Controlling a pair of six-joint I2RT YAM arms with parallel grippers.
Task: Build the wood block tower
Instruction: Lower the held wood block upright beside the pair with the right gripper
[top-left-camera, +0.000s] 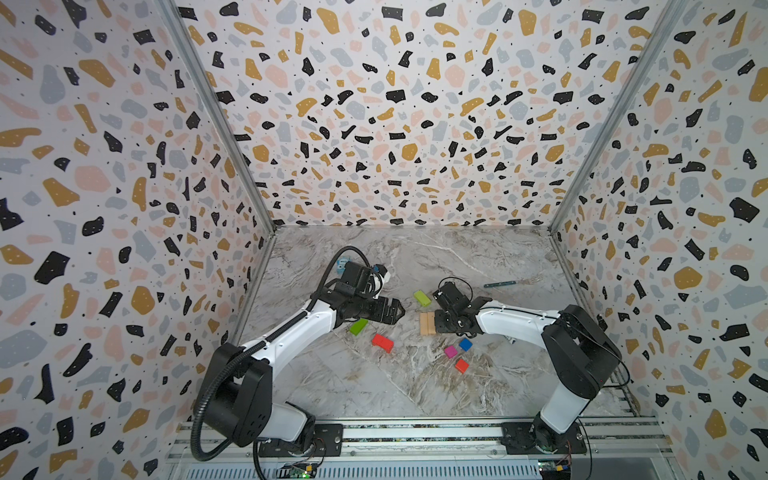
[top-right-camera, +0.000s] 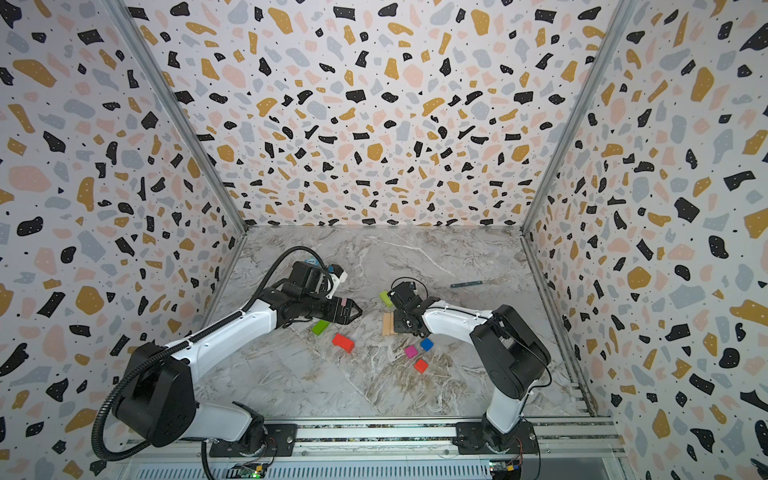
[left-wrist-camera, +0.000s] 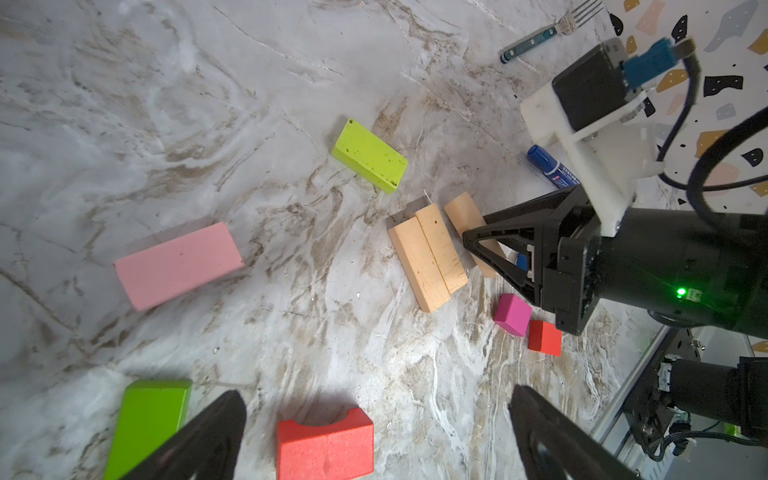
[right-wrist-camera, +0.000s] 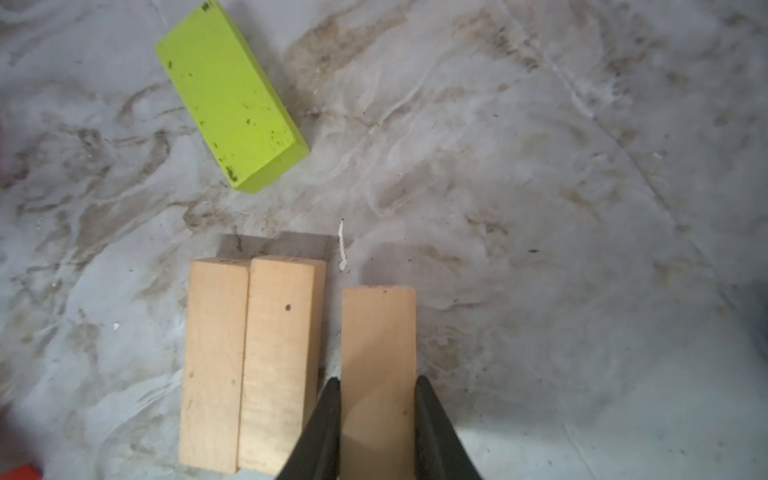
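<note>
Base layer is what's in hand, I reckon. The right claw (right-wrist-camera: 377, 382) is clamped across the third tan block (right-wrist-camera: 378, 332), and the tan pair (right-wrist-camera: 249, 361) lies flat on the bench (right-wrist-camera: 582, 208) just beside that claw with a narrow gap between. Can't tell if the held block has touched down. Next it probably needs sliding flush against the pair, then letting go. The right arm reaches in low with its wrist tipped down. The left claw (left-wrist-camera: 378, 397) hangs wide open and empty, with the red block (left-wrist-camera: 324, 449) right under it.
</note>
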